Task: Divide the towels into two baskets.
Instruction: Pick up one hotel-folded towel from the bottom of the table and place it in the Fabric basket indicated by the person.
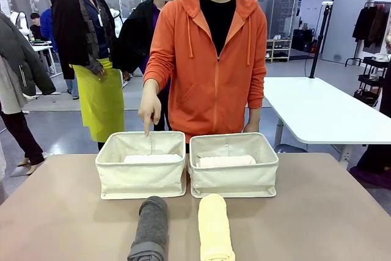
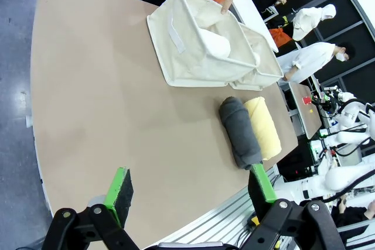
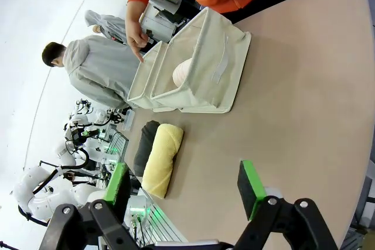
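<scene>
Lower centre, front view: dark grey towel [image 1: 149, 229] and pale yellow towel [image 1: 215, 227] side by side, long axes running up-frame toward baskets [image 1: 142, 181]. Up-right of spread, empty left gripper [image 2: 190, 185]; up-left of spread right gripper [image 3: 183, 182]

No legible text, labels, brands or numbers on anything.

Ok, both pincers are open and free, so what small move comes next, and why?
Probably lower the left pincer onto the dark grey towel: it lies loose on the table before the left basket, into which the person's hand points. The yellow towel lies before the right basket, nearer the right pincer.
</scene>
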Robot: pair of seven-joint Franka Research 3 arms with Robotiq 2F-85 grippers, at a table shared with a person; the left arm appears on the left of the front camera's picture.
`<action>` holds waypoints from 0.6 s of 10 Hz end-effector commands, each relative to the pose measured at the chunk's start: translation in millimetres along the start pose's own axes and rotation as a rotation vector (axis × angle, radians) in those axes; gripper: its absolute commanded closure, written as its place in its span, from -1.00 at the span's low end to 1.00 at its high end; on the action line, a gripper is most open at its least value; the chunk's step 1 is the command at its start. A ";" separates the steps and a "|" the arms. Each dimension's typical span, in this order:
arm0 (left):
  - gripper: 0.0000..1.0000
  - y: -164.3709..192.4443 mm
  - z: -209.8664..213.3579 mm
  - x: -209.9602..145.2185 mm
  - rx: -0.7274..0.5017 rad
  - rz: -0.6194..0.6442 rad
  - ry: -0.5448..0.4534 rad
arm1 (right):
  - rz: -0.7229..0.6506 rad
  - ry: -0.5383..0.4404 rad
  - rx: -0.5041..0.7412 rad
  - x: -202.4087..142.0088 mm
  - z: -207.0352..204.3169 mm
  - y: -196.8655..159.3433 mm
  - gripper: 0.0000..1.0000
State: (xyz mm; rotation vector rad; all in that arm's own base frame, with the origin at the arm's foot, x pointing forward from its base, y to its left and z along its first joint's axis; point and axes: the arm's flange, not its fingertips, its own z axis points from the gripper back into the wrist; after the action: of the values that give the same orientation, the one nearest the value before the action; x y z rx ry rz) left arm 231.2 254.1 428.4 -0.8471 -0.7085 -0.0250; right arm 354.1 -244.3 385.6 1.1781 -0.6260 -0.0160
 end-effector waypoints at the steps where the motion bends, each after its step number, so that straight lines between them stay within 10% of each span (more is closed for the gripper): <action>1: -1.00 -18.2 -19.5 -1.5 -0.042 -0.025 0.036 | 0.005 0.011 -0.002 0.2 0.5 1.4 -0.85; 6: -1.00 -97.8 -121.8 -14.3 0.053 0.086 0.389 | 0.005 0.011 -0.002 0.2 0.5 1.4 -0.85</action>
State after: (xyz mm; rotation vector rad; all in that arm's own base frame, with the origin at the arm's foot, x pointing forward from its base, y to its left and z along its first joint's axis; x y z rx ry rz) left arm 286.5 151.1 444.2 -0.8371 -0.3932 -0.1034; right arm 354.3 -244.0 385.1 1.1787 -0.6243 -0.0162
